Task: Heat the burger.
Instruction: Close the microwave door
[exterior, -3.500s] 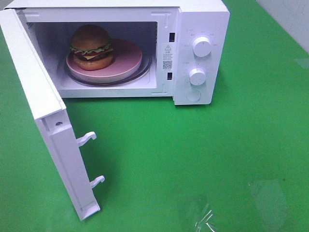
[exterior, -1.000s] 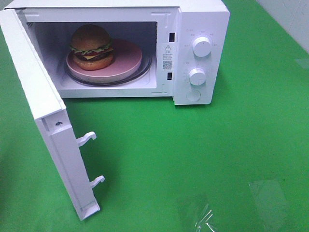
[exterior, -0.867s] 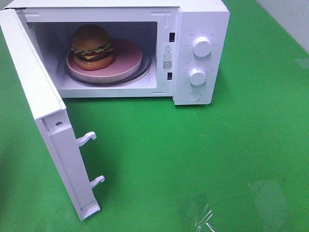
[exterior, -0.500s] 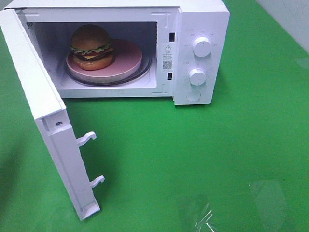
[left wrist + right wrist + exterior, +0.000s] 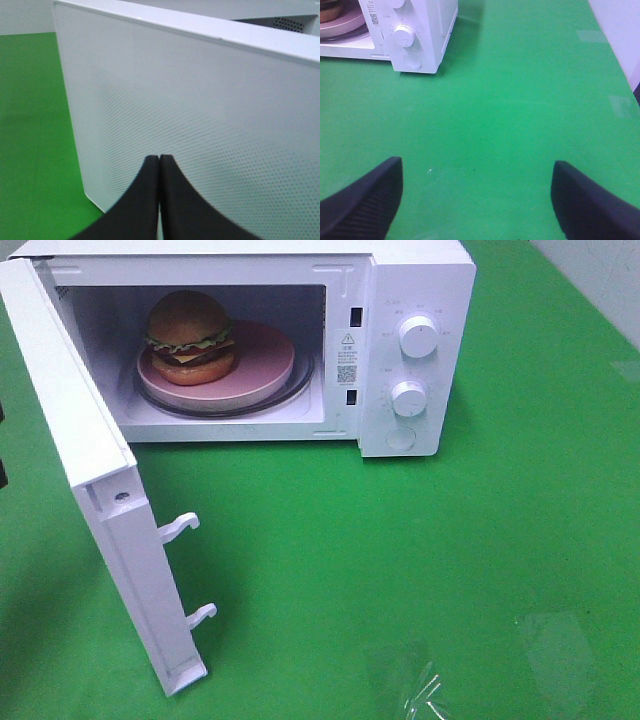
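Note:
The burger (image 5: 190, 335) sits on a pink plate (image 5: 268, 368) inside the white microwave (image 5: 420, 270). The microwave door (image 5: 90, 470) stands wide open to the left. In the left wrist view my left gripper (image 5: 159, 156) is shut and empty, its fingertips pressed together close to the outer face of the door (image 5: 200, 115). My right gripper (image 5: 476, 162) is open and empty, low over the green table, well in front and to the right of the microwave (image 5: 415, 30). In the exterior view the right gripper is out of sight.
Two white knobs (image 5: 417, 336) (image 5: 408, 398) and a round button (image 5: 400, 438) are on the microwave's right panel. Two latch hooks (image 5: 180, 527) stick out of the door's edge. Clear tape patches (image 5: 415, 685) lie on the green table (image 5: 400, 560) near the front.
A dark sliver has appeared at the left edge of the exterior view, beside the door. The burger, plate and door have not moved.

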### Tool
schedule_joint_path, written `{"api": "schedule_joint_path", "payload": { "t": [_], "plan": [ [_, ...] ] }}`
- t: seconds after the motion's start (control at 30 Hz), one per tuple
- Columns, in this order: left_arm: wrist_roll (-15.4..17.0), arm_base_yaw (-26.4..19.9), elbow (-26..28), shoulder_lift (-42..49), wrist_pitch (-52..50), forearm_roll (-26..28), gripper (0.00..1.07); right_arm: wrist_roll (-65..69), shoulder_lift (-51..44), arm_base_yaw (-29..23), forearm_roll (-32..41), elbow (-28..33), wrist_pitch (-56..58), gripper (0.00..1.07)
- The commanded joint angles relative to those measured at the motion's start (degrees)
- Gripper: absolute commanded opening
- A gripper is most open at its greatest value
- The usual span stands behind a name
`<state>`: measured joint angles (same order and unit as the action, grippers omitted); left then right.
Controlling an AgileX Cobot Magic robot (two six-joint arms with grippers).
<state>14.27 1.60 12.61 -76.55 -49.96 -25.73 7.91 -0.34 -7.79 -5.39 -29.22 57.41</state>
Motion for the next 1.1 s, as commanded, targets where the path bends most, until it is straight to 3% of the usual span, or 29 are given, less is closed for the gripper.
{"api": "schedule_joint_path", "payload": {
  "t": [0.03, 0.2, 0.33, 0.87, 1.1],
  "plan": [
    [-3.04, 4.01, 0.86, -2.98, -1.32, 3.21, 0.00, -0.63, -1.32, 0.34, -0.40, 0.17, 0.00, 0.76],
    [-5.56, 7.22, 0.86, -5.27, -2.23, 6.25, 0.00, -0.63, -1.32, 0.34, -0.40, 0.17, 0.00, 0.76],
    [-8.14, 12.49, 0.86, -8.88, -4.93, 12.38, 0.00, -0.63, -1.32, 0.34, -0.40, 0.17, 0.00, 0.76],
    [-8.14, 15.41, 2.98, -14.44, -7.56, 13.58, 0.00, -0.63, -1.32, 0.34, -0.40, 0.17, 0.00, 0.76],
    [-8.71, 19.25, 6.19, -16.44, -5.79, 16.21, 0.00, -0.63, -1.32, 0.34, -0.40, 0.17, 0.00, 0.76]
  ]
}}
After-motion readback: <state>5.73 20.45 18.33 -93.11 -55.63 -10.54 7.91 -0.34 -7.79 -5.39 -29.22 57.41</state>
